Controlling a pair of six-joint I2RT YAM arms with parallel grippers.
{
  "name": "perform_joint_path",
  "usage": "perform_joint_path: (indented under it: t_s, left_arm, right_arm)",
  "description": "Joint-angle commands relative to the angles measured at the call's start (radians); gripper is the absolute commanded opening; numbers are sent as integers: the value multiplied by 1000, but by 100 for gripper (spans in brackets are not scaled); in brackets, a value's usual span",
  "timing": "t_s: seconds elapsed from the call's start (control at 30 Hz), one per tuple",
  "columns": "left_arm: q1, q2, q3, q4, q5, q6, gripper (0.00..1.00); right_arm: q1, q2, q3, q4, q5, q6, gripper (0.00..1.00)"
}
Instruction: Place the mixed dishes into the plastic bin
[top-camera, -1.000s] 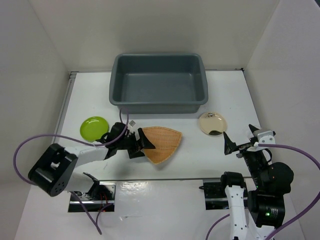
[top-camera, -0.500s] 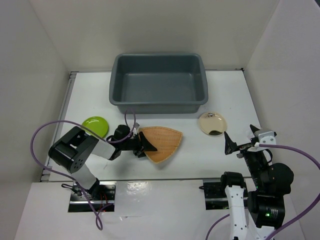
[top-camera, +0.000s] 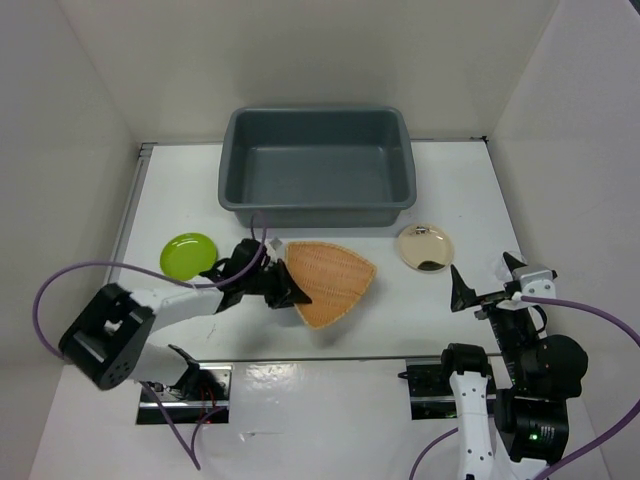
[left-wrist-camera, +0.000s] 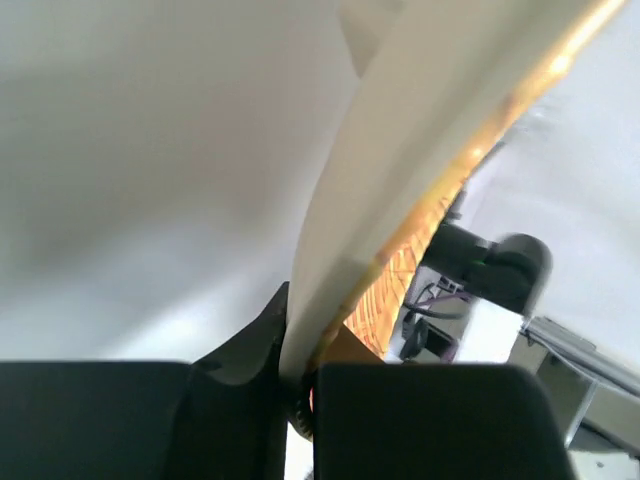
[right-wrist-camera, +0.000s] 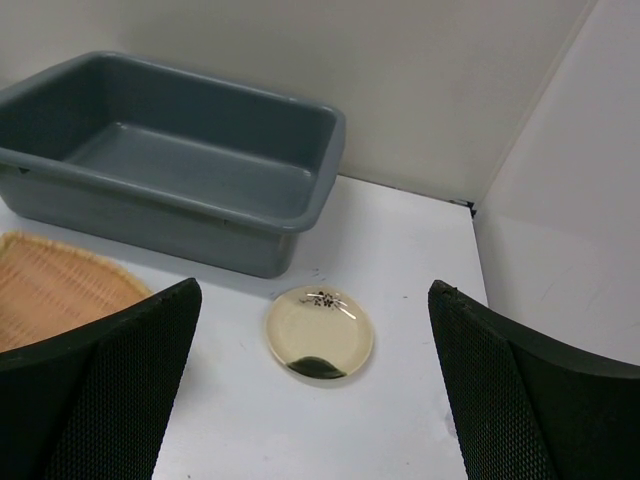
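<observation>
The fan-shaped woven orange basket tray (top-camera: 335, 280) is tilted up in front of the plastic bin (top-camera: 316, 165). My left gripper (top-camera: 284, 286) is shut on its left edge. In the left wrist view the tray's rim (left-wrist-camera: 400, 180) runs up from between the black fingers (left-wrist-camera: 230, 410). A lime-green plate (top-camera: 188, 254) lies flat to the left of that arm. The cream-gold plate (top-camera: 425, 247) lies to the right, below the bin's right corner. My right gripper (top-camera: 482, 268) stands open near the front right, and the cream-gold plate (right-wrist-camera: 320, 330) lies ahead of its wide-spread fingers (right-wrist-camera: 120, 370). The dark grey bin (right-wrist-camera: 200, 160) holds nothing.
White walls close the table at the back and on both sides. A metal rail (top-camera: 300, 358) runs along the near edge between the two arm bases. A purple cable (top-camera: 70, 285) loops off the left arm.
The left gripper's jaws have closed on the basket tray's left edge. The tray has tipped up and moved slightly to the right. The right arm has hardly moved.
</observation>
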Motion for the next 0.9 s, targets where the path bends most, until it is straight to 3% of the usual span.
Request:
perform_joint_path:
  t_s: [0.0,0.1,0.2,0.53,0.6,0.77,0.87]
  left_arm:
    - [-22,-166,232,-175,-53,76,0]
    - [-22,-202,475,-293,-64,86,0]
    - [25,-118,740,-368,-30,123,0]
    - [151,565,1456,-550,120,244,0]
    - [168,683,1523,-563,149,217,0]
    - [196,916,1802,-667,128,197,0]
    - [207,1075,2085,-810,102,184,0]
  right_arm:
    - [-8,-15,0,31,15,16,98]
    - [-8,-16,0,31,24,16,98]
    - [-8,-35,0,31,33,25,98]
    - [-8,-35,-9,40,43,25,98]
    - [-8,-35,-9,40,52,34,98]
    - [-8,-45,-9,40,52,34,98]
    - [-8,-45,-9,40,52,34,98]
